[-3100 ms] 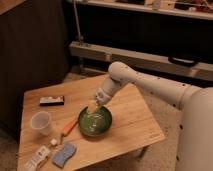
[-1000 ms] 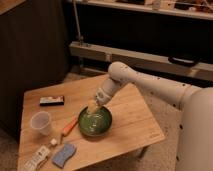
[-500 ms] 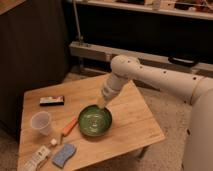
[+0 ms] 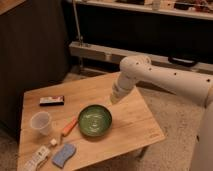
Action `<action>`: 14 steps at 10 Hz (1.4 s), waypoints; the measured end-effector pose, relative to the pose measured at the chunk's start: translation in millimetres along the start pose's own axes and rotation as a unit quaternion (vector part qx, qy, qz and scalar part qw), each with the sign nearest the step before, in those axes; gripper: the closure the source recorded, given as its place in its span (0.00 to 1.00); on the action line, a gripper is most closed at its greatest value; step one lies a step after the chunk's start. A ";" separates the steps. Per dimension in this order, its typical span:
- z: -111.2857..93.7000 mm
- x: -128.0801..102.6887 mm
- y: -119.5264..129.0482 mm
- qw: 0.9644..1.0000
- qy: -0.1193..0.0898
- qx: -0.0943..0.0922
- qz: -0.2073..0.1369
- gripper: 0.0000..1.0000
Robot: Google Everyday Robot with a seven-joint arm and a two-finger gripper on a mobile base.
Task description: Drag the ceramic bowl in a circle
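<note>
The ceramic bowl (image 4: 95, 120) is dark green, round and glossy, and sits empty near the middle of the wooden table (image 4: 131, 125). My gripper (image 4: 114, 97) hangs at the end of the white arm, just beyond the bowl's far right rim and slightly above it. It appears apart from the bowl, and nothing shows in its grasp.
Left of the bowl lie an orange stick-like item (image 4: 69, 126), a translucent plastic cup (image 4: 41, 122) and a black box (image 4: 52, 100). A blue sponge (image 4: 64, 155) and a white packet (image 4: 37, 157) lie near the front left corner. Dark cabinets stand behind the table.
The gripper has moved right and away from the bowl's far rim, where it stood a second ago. The bowl has stayed in place.
</note>
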 end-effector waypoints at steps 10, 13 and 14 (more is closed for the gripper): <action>84.3 -7.6 -10.6 0.998 0.024 -0.051 -0.024 0.20; 93.9 -11.7 -12.1 0.998 0.033 -0.055 -0.029 0.20; 98.7 -13.7 -11.1 0.997 0.037 -0.057 -0.031 0.20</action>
